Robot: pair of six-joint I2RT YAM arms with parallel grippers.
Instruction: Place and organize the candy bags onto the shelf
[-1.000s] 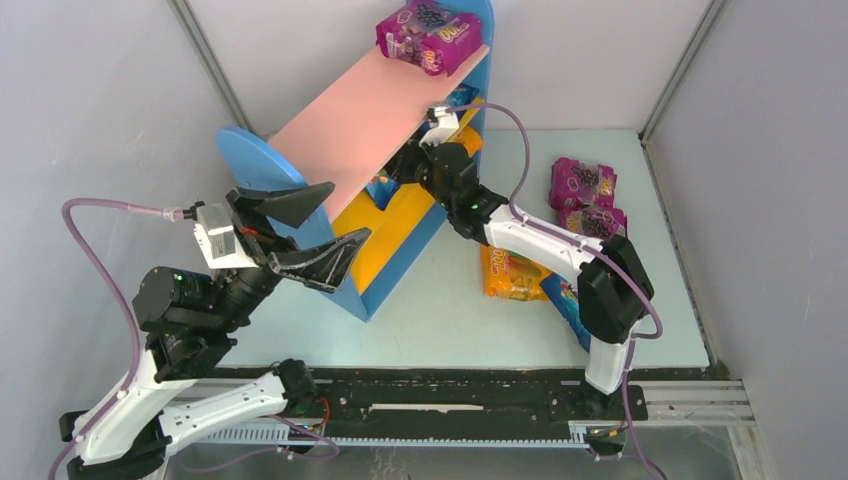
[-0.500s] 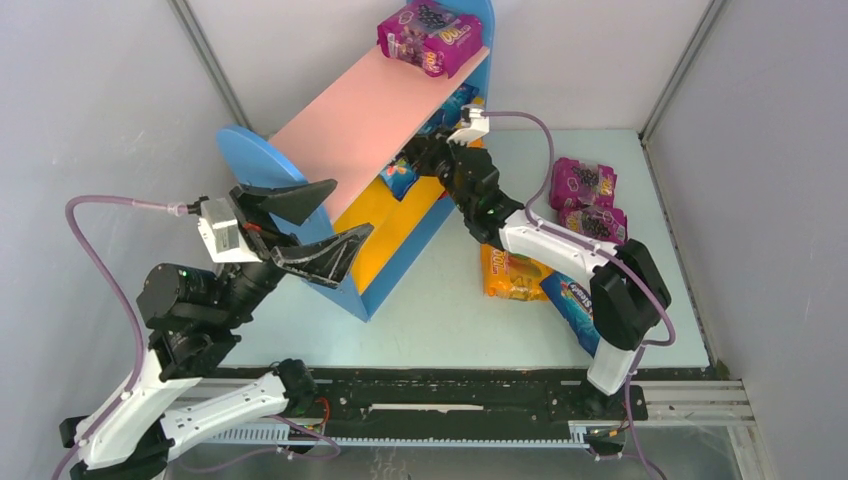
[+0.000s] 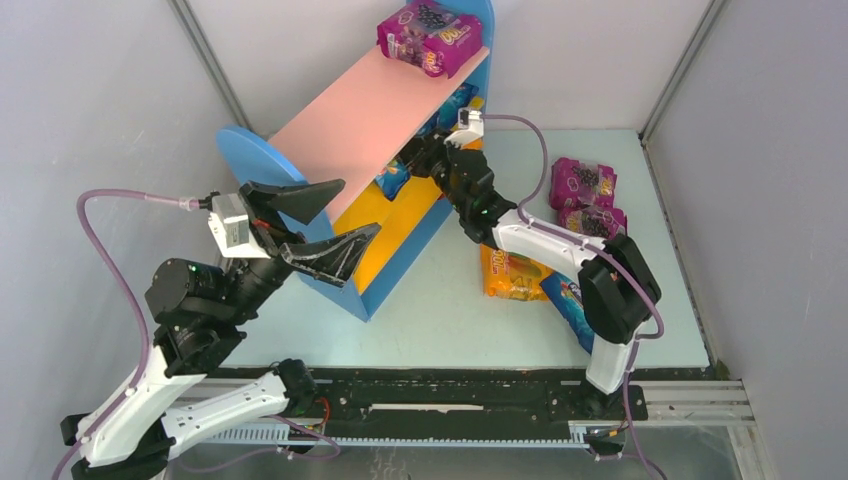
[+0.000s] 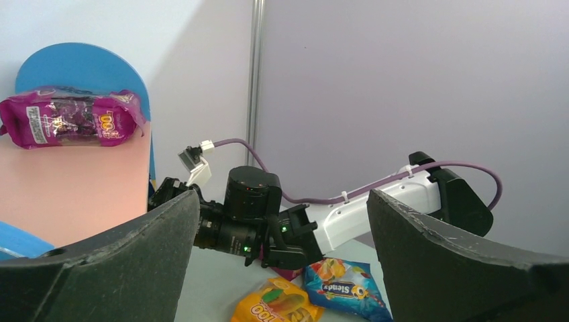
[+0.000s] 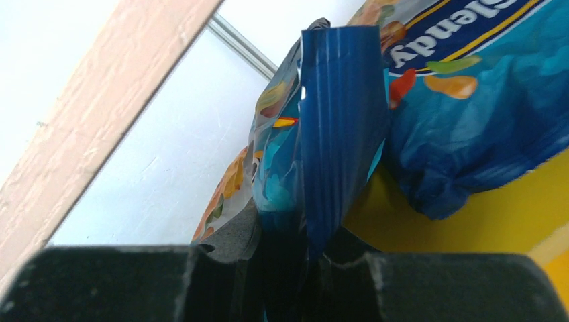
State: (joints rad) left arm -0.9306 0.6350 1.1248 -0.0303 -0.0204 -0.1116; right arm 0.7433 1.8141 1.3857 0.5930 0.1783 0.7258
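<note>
The shelf point(image 3: 350, 120) has blue side panels, a pink top board and yellow lower boards. One purple candy bag point(image 3: 430, 35) lies on its top board, also in the left wrist view point(image 4: 70, 121). My right gripper point(image 3: 415, 162) reaches into the middle tier, shut on an upright blue candy bag point(image 5: 335, 134). A second blue bag point(image 5: 470, 100) lies on the yellow board point(image 5: 523, 221) beside it. On the table lie two purple bags point(image 3: 582, 183), an orange bag point(image 3: 510, 275) and a blue bag point(image 3: 563, 298). My left gripper point(image 3: 322, 222) hangs open over the shelf's near end, holding nothing.
Grey walls close in the table on the left, back and right. The right arm point(image 3: 560, 250) stretches across the table over the orange and blue bags. The shelf stands diagonally from the back centre toward the left arm.
The right gripper has shifted a little toward the shelf's far end inside the middle tier, still gripping the blue bag. The left gripper has drifted slightly right, still open.
</note>
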